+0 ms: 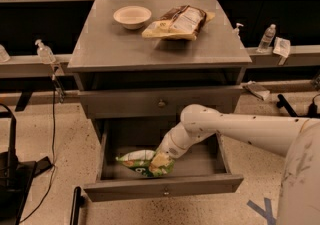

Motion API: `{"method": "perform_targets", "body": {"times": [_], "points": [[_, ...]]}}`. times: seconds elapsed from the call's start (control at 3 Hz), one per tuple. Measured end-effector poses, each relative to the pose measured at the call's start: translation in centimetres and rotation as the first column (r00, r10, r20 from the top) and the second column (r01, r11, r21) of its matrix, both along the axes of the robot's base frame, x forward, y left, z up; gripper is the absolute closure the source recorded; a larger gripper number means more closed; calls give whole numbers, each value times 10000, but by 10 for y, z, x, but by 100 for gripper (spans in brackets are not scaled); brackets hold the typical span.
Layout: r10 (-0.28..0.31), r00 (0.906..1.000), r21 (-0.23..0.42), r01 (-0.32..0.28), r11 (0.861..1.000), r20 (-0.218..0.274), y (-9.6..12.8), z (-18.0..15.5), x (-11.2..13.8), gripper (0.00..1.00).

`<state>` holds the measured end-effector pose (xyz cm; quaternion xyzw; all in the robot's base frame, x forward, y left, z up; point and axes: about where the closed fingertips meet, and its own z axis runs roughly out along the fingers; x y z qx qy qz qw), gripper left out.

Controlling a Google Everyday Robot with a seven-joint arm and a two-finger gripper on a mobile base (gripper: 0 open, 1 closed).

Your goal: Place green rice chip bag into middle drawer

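Note:
The green rice chip bag point(136, 159) lies low inside the open middle drawer point(200, 184), toward its left front, with its right end slightly raised. My gripper point(161, 159) reaches down into the drawer from the right on the white arm point(235, 129) and is shut on the bag's right end. The bag's left end rests on or just above the drawer floor. The drawer is pulled well out from the grey cabinet point(115, 44).
The upper knobbed drawer point(161, 103) is shut above my arm. A white bowl point(132, 16) and a brown-and-yellow snack bag point(179, 21) sit on the cabinet top. Bottles stand on ledges at the left point(45, 51) and right point(268, 38). Black gear point(10, 169) and cables lie on the floor at the left.

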<state>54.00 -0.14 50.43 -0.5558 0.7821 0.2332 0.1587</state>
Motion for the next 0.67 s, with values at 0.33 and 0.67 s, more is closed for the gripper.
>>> {"method": "perform_targets", "body": {"times": [0.33, 0.67], "points": [[-282, 9986, -187, 290, 9994, 448, -5, -13, 3, 76], [-310, 9982, -175, 319, 9993, 510, -4, -15, 4, 53]]}}
